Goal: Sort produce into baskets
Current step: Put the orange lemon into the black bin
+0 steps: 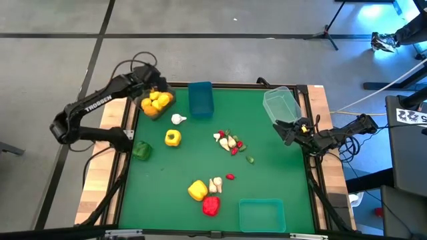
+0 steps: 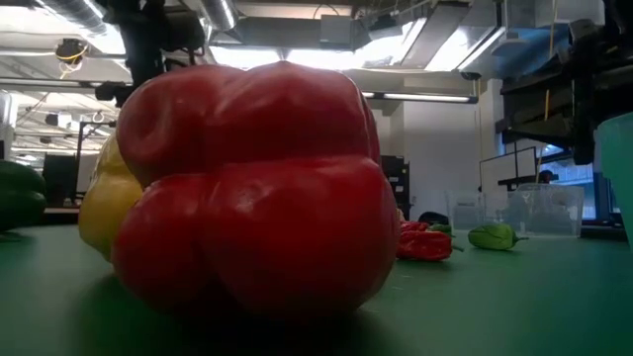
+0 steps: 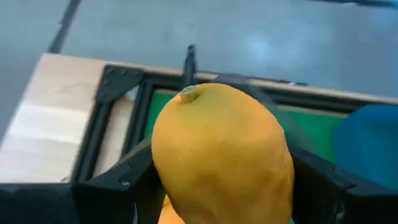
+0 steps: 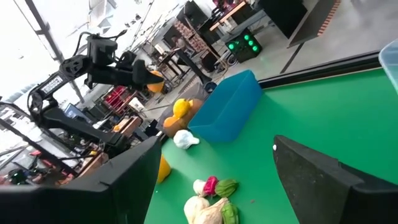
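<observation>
Left hand (image 1: 152, 85): I am holding it over the dark grey basket (image 1: 160, 107) at the upper left of the high view, clamped on a yellow-orange fruit (image 3: 221, 155) that is filling the left wrist view between the two fingers.
Right hand (image 1: 293, 127): I am parking it at the right edge of the bench (image 1: 280, 173), just below the clear basket (image 1: 280, 103); jaws spread, nothing between them.
Risk, drop: the basket is already heaped with fruit; I am judging a release from this height could land on the pile, bounce and roll out onto the mat.
Risk, aim: the blue basket (image 1: 200, 99) is standing just beside; a drift toward frame centre could put the fruit in the wrong bin.
Count, baskets: four, counting the teal basket (image 1: 261, 215) at bottom centre-right.
Count, peppers: two yellow (image 1: 173, 138), one red (image 1: 211, 205), one green (image 1: 141, 151) at the left edge.
Count, garlic pieces: one alone (image 1: 178, 119) near the blue basket; others are sitting in the centre cluster (image 1: 230, 143) and by the lower yellow pepper, too small to count.
Count, fruit in basket: several, I cannot separate them.
</observation>
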Controlling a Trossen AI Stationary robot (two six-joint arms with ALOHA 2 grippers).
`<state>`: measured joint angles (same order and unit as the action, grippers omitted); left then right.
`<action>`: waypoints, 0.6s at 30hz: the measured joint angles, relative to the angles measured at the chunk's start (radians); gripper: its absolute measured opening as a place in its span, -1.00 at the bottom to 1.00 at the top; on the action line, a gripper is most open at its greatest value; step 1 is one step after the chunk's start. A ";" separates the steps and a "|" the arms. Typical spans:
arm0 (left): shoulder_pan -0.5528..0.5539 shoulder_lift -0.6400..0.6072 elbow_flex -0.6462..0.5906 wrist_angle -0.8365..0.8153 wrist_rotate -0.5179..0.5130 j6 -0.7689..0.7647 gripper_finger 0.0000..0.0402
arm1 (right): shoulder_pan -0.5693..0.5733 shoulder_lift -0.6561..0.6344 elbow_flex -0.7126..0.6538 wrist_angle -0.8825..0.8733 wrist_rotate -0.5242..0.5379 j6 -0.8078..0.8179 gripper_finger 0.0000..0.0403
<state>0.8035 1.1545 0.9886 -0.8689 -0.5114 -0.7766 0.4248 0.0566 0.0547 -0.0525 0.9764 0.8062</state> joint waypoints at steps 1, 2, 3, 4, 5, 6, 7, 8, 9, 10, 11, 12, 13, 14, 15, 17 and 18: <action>0.011 0.000 0.000 0.027 0.008 0.021 0.27 | 0.000 0.000 0.000 0.000 0.002 0.000 0.51; 0.021 0.000 0.000 0.054 0.016 0.038 0.27 | 0.000 0.000 0.000 0.000 0.003 -0.001 0.51; 0.030 0.000 0.000 0.080 0.023 0.054 0.27 | 0.000 0.000 0.000 -0.001 0.003 -0.002 0.51; 0.038 0.004 0.000 0.105 0.033 0.068 0.27 | 0.000 0.000 0.000 -0.001 0.003 -0.002 0.51; 0.044 0.011 0.000 0.127 0.045 0.075 0.27 | 0.000 0.000 0.000 -0.001 0.003 -0.002 0.51; 0.049 0.022 0.000 0.143 0.054 0.077 0.27 | 0.000 0.000 0.000 -0.001 0.004 -0.001 0.51; 0.052 0.036 0.000 0.153 0.058 0.077 0.27 | 0.000 0.000 0.000 -0.001 0.004 -0.001 0.51; 0.055 0.053 0.000 0.160 0.058 0.077 0.27 | 0.000 0.000 0.000 -0.001 0.004 -0.001 0.51; 0.058 0.072 0.000 0.163 0.058 0.074 0.27 | 0.000 0.000 0.000 -0.001 0.009 -0.001 0.51; 0.061 0.094 0.000 0.163 0.058 0.064 0.27 | 0.000 0.000 0.000 -0.001 0.011 0.001 0.51; 0.063 0.117 0.000 0.162 0.059 0.047 0.27 | 0.000 0.000 0.000 -0.001 0.018 0.005 0.51; 0.065 0.139 0.000 0.163 0.058 0.034 0.27 | 0.000 0.000 0.000 -0.001 0.026 0.015 0.51; 0.067 0.161 0.000 0.169 0.057 0.026 0.27 | 0.000 0.000 0.000 -0.001 0.035 0.027 0.51; 0.070 0.182 0.000 0.181 0.054 0.026 0.27 | 0.000 0.000 -0.001 -0.002 0.047 0.034 0.51; 0.072 0.203 0.000 0.192 0.048 0.029 0.27 | 0.000 0.000 -0.001 -0.002 0.057 0.041 0.51; 0.076 0.239 0.000 0.210 0.038 0.042 0.27 | 0.000 0.000 -0.001 -0.002 0.074 0.052 0.51; 0.076 0.254 0.000 0.218 0.036 0.043 0.27 | 0.000 0.000 -0.002 -0.002 0.082 0.052 0.51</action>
<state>0.8799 1.4086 0.9886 -0.6505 -0.4749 -0.7338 0.4248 0.0566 0.0532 -0.0547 1.0588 0.8581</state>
